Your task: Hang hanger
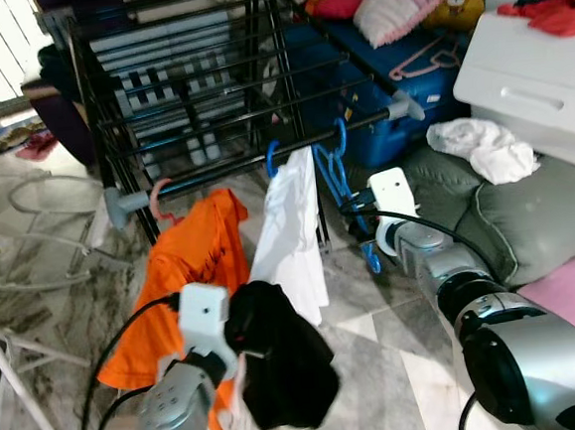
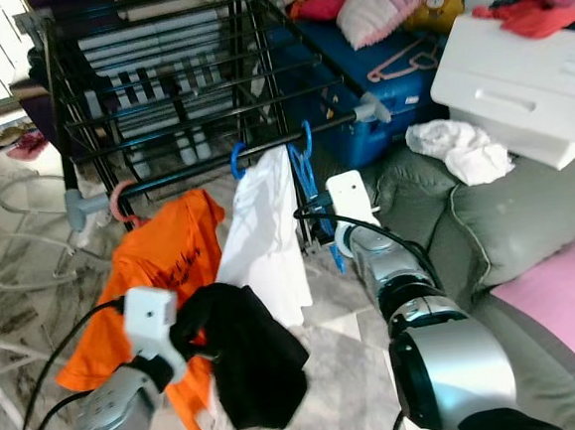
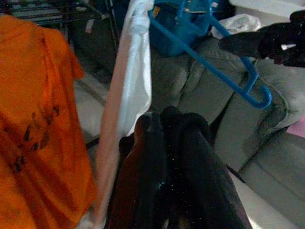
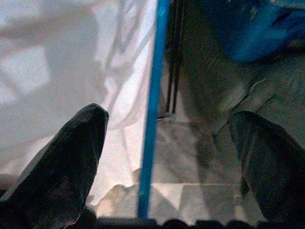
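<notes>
On the drying rack's [image 1: 208,92] front rail hang, left to right, an orange shirt [image 1: 187,273], a white shirt [image 1: 291,230] and an empty blue hanger [image 1: 336,176]. Low at left, the left gripper [image 3: 167,143] pinches a black garment [image 1: 279,360]. At right, the right gripper [image 4: 167,162] is spread wide around the blue hanger's arm without touching it.

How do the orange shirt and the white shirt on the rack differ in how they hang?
The orange shirt hangs on a pink hanger and spreads wide; the white shirt hangs on a blue hanger and falls narrow. The orange shirt sits nearer the rail's left end. Both hang from the rack's front rail.
</notes>
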Available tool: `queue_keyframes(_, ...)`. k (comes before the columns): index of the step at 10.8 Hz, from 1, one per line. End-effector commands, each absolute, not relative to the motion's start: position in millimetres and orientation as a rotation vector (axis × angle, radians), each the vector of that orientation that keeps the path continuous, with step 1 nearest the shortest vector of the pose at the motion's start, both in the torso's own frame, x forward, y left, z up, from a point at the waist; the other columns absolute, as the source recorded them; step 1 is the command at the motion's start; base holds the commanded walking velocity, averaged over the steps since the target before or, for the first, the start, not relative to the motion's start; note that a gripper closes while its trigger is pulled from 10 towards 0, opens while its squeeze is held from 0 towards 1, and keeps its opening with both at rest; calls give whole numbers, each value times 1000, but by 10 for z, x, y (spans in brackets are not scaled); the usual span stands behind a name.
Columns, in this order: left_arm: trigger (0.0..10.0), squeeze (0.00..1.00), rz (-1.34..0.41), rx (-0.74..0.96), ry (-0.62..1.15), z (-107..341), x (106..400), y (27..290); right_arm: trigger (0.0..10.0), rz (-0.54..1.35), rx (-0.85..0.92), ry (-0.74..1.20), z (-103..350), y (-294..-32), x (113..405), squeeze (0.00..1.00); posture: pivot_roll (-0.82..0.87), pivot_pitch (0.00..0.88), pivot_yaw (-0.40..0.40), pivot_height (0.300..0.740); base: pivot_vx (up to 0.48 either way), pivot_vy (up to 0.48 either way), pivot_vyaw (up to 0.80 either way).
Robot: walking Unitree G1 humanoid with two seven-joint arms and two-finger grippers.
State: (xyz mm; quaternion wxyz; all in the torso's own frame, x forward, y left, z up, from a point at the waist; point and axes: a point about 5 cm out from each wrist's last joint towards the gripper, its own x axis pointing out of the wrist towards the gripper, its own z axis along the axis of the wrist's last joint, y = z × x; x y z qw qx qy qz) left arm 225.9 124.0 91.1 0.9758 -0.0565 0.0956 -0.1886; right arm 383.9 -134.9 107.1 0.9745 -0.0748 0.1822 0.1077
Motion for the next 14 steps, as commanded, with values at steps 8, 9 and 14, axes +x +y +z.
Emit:
queue_keyframes(8,10000,0,-373,-63,217,1018,2177,1405,0,207,-93,378,1059,-1277,3836,0,227,89,55,740,0,0,0)
queue_keyframes(9,10000,0,-379,-63,224,1009,2174,1392,235,198,-94,383,1049,-1298,3832,0,225,86,55,740,0,0,0)
queue_keyframes(14,10000,0,-387,-62,228,1002,2197,1366,392,174,-103,379,1073,-1393,3846,0,213,78,48,740,0,0,0)
